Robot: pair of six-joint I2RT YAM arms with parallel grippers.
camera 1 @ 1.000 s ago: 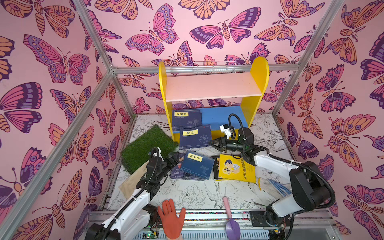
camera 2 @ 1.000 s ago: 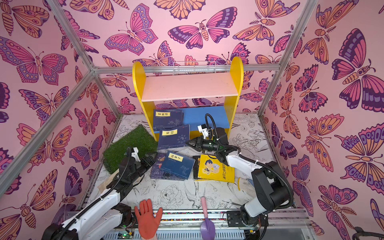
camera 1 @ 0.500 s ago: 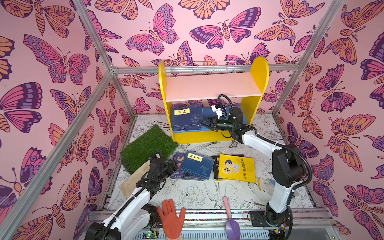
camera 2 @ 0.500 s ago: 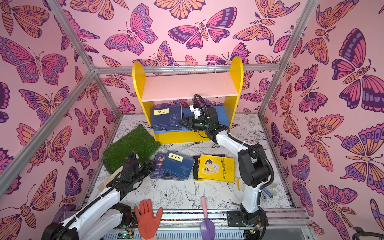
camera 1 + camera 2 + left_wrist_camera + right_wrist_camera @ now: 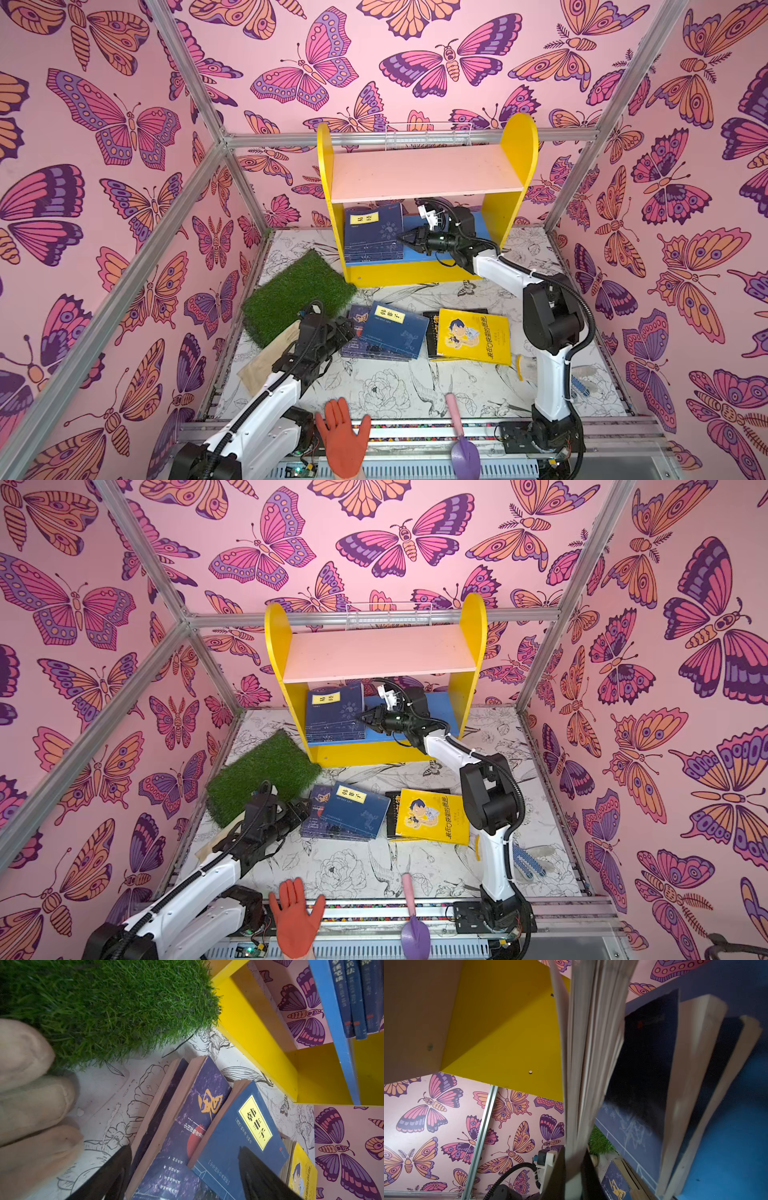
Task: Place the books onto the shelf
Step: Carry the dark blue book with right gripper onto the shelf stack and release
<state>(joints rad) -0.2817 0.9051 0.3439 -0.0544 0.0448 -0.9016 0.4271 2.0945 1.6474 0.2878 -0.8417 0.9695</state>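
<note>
Two grippers, two different states. Your right gripper has its jaws clamped tight on the short right-hand end of a navy book; the right wrist view shows the page block pinched between them. That book sits in the lower tier of the shelf, on top of other navy books on the blue board, beside the left side panel. Its long axis runs left to right along the board, spine to the front, cover and yellow label facing up. The gripped end stands raised off the books beneath it.

Your left gripper is down at the table, jaws spread wide at the left edge of the pile. In the left wrist view one finger lies beside the pile's page edges and the other hangs over the top cover; you cannot tell whether either touches. The top book lies flat, its long axis running roughly left to right, label end to the left. A purple book pokes out beneath. Just right of the pile the yellow book lies flat on a black one. A grass mat lies just behind the left gripper.
</note>
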